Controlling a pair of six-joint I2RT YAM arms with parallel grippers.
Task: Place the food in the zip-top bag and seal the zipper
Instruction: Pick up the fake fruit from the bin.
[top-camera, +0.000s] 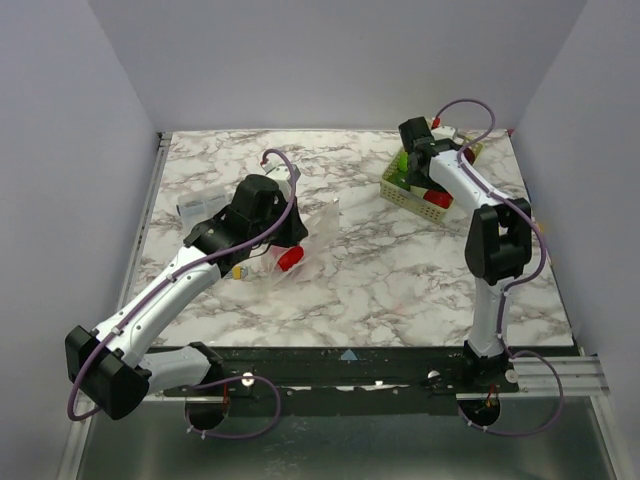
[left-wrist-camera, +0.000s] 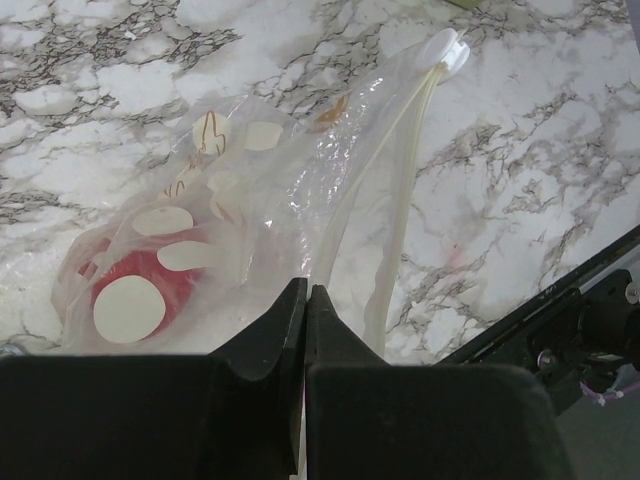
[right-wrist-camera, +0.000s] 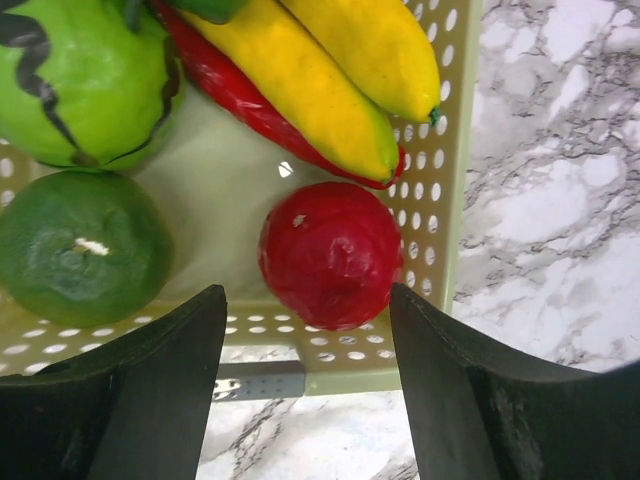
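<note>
While the left gripper (left-wrist-camera: 305, 315), bottom centre, clamps tight on the clear crinkly zip-top bag (left-wrist-camera: 270, 180), one red food (left-wrist-camera: 172, 293) lies inside, lower left. The right gripper (right-wrist-camera: 307, 300) gapes empty over the basket (right-wrist-camera: 445, 150): one red ball (right-wrist-camera: 330, 250), two green fruits (right-wrist-camera: 80, 245), two bananas (right-wrist-camera: 310, 90), one pepper (right-wrist-camera: 235, 90).

Bright, even, diffuse light from above fills all 3 views, leaving only soft shadows beneath the arms (top-camera: 170, 285) on the marble surface (top-camera: 400, 280). Small white glare spots sit on the red fruit (right-wrist-camera: 330, 255) and streak the crinkled clear bag (left-wrist-camera: 300, 180). In both wrist views the black jaws read as dark, nearly featureless shapes.
</note>
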